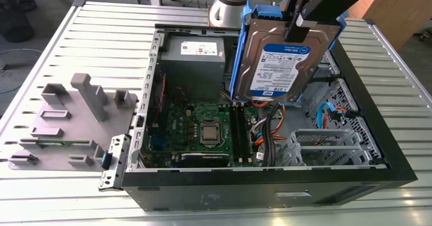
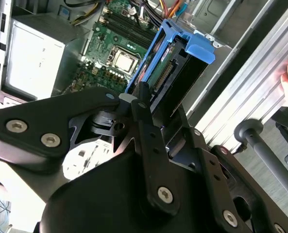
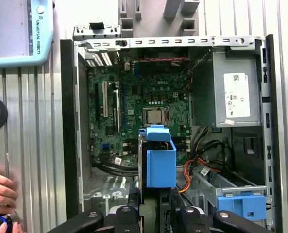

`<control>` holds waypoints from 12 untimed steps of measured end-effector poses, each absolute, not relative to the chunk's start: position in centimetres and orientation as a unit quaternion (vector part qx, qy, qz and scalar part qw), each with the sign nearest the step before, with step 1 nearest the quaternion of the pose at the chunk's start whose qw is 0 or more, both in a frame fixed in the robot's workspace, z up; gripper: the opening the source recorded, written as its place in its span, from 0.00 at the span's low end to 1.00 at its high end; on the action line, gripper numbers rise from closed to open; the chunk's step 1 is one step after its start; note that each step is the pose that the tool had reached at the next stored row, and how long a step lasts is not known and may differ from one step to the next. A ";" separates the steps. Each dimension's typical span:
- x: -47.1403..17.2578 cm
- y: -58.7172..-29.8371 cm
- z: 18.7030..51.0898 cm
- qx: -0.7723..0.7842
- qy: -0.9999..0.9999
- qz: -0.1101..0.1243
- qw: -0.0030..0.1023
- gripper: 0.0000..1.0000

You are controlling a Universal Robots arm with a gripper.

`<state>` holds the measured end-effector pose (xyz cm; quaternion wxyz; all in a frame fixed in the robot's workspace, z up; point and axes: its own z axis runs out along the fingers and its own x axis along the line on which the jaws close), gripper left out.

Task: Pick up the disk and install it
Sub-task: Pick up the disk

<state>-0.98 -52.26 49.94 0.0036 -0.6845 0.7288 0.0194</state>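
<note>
The disk (image 1: 284, 64), a silver hard drive with a blue-and-white label and blue side rails, hangs upright above the open computer case (image 1: 270, 178). My gripper (image 1: 307, 21) is shut on its upper end. In the second wrist view the black fingers (image 2: 141, 97) clamp the disk (image 2: 168, 63) edge-on, with the motherboard below it. In the first wrist view the disk (image 3: 159, 160) stands out from the gripper (image 3: 156, 213) over the case interior. A metal drive cage (image 1: 324, 145) with a blue latch (image 3: 243, 206) lies in the case, on the exterior view's right.
A grey power-supply box (image 1: 194, 51) sits at the back of the case beside the motherboard (image 1: 202, 130). A grey plastic fixture (image 1: 74, 120) lies on the slatted table on the exterior view's left. A person's hand (image 3: 0, 189) rests on the table outside the case.
</note>
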 end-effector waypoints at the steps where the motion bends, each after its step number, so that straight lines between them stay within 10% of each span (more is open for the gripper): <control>1: -1.0 -52.5 49.9 -0.684 0.729 0.019 0.004 0.35; 12: -1.0 -55.1 49.9 -0.684 0.729 0.019 0.004 0.35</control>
